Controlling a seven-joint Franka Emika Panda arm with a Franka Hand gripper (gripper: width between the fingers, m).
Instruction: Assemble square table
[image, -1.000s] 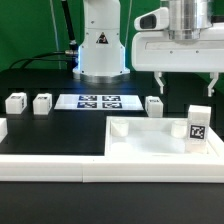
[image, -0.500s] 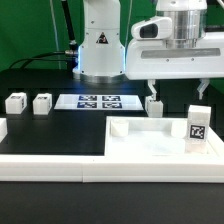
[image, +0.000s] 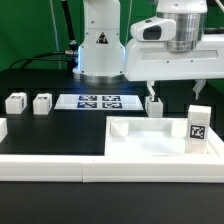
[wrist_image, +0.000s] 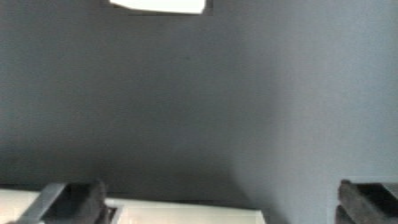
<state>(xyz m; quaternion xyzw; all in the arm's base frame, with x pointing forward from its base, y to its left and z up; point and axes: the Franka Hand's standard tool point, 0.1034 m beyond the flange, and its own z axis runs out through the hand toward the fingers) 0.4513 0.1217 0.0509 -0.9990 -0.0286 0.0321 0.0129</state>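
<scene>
In the exterior view we see the gripper low at two o'clock of the frame, its jaws spread wide with nothing held between them. One fingertip stands right over a leg block; we cannot tell whether they touch. The square slab lies rim up at five o'clock from that block, with a tagged block at its three-o'clock side. A second leg block and a third leg block sit at nine o'clock from the marker board. In the wrist view we see both fingers far apart over the dark table.
</scene>
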